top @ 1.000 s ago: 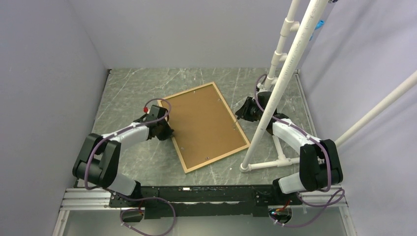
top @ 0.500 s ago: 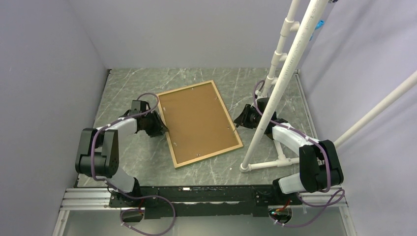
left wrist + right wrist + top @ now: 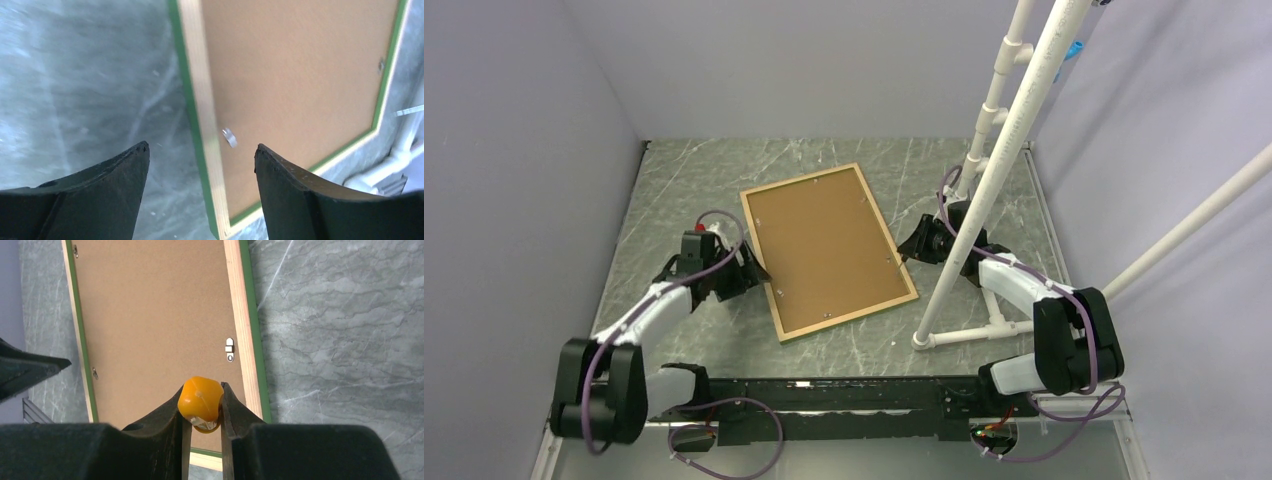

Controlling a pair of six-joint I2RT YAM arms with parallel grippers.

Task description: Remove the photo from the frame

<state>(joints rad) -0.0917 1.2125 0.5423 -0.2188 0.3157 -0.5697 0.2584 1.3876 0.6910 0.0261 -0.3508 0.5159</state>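
Note:
The frame (image 3: 762, 263) lies face down on the table, its light wood rim (image 3: 202, 115) and green edge up. The brown backing board (image 3: 824, 250) fills it, held by small metal clips (image 3: 229, 137). The photo is hidden under the board. My left gripper (image 3: 749, 272) hovers open over the frame's left rim; in the left wrist view it (image 3: 201, 146) straddles the rim with nothing held. My right gripper (image 3: 906, 247) is at the frame's right edge. In the right wrist view that gripper (image 3: 202, 387) is shut on a small orange knob-like piece (image 3: 200, 400) above the board (image 3: 150, 315).
A white PVC pipe stand (image 3: 984, 200) rises just right of the frame, with its foot (image 3: 969, 335) on the grey marbled table (image 3: 684, 180). Purple walls enclose the left, back and right sides. Another clip (image 3: 229, 349) sits near the frame's right rim.
The frame swung and slid left, then stayed put. My left gripper opened and rose a little, still over the frame's left edge. The right gripper kept its grip and barely shifted.

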